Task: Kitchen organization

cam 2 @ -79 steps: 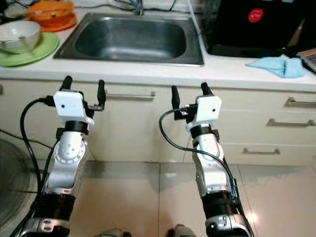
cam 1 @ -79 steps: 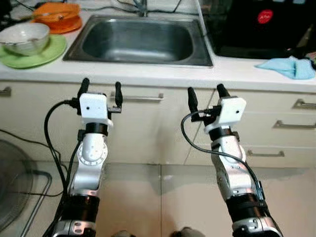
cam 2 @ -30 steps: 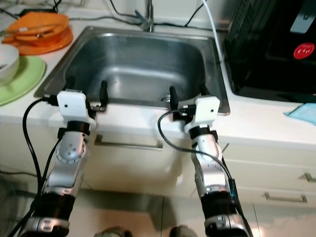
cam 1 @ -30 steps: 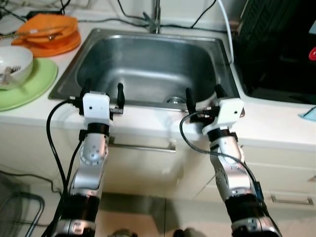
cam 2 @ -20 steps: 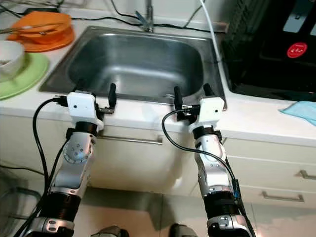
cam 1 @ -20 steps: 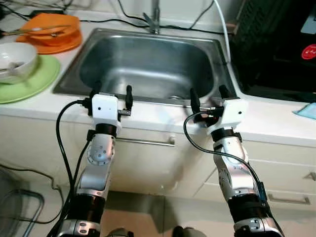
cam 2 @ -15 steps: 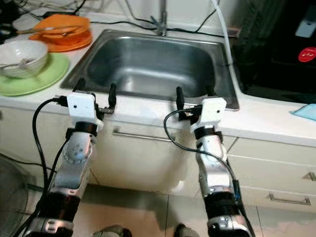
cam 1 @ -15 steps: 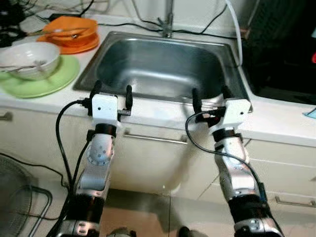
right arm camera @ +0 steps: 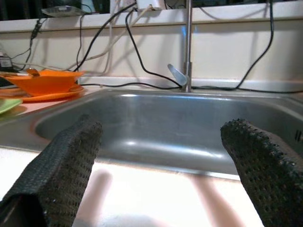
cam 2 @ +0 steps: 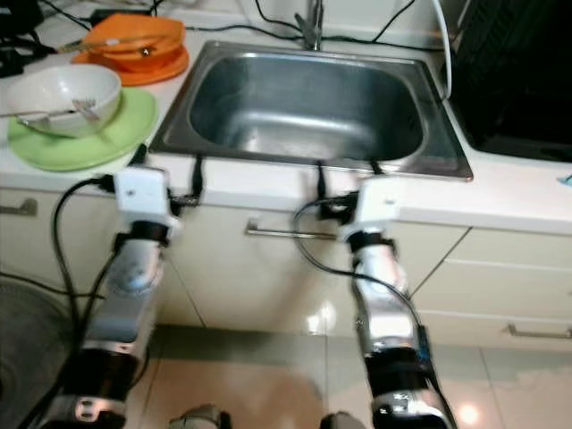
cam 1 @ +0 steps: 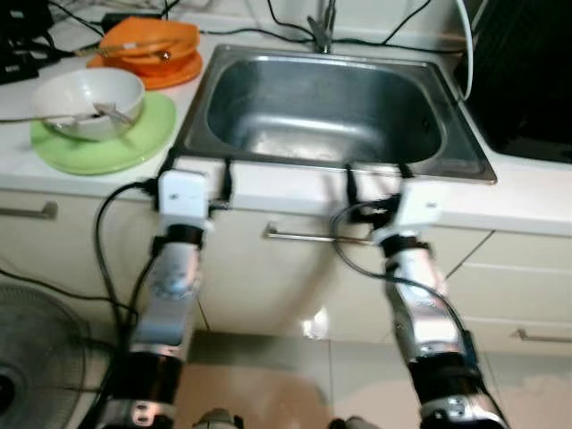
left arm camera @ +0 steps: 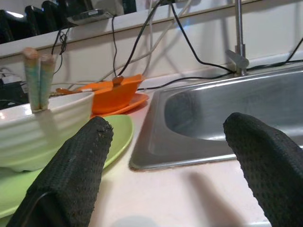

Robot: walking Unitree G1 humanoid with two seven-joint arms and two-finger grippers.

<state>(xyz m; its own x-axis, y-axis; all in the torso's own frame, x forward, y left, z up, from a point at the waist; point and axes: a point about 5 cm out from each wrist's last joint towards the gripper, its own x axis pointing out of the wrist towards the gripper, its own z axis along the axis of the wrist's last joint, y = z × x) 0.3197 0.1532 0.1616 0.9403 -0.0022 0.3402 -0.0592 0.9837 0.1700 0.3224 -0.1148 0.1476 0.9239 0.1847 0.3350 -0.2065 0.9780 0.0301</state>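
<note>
A white bowl [cam 1: 88, 100] with utensils in it sits on a green plate [cam 1: 134, 143] at the counter's left. Behind it an orange bowl [cam 1: 150, 40] rests on an orange plate [cam 1: 179, 71]. The steel sink [cam 1: 465, 143] looks empty, with a faucet [right arm camera: 188, 47] at its back. My left gripper [cam 1: 198, 168] is open at the counter's front edge, by the sink's near left corner. My right gripper [cam 1: 376, 174] is open at the same edge, in front of the sink's right half. Nothing is between either pair of fingers.
A black appliance [cam 1: 527, 80] stands on the counter to the right of the sink. Cables run along the back wall. A cabinet handle [cam 1: 304, 235] sits below the sink, and a drawer handle [cam 1: 541, 337] lower right. A fan [cam 1: 36, 357] stands on the floor at left.
The camera has swung left, so the dishes and sink sit further right and the picture is slightly blurred. Both arms have moved, still with grippers open.
</note>
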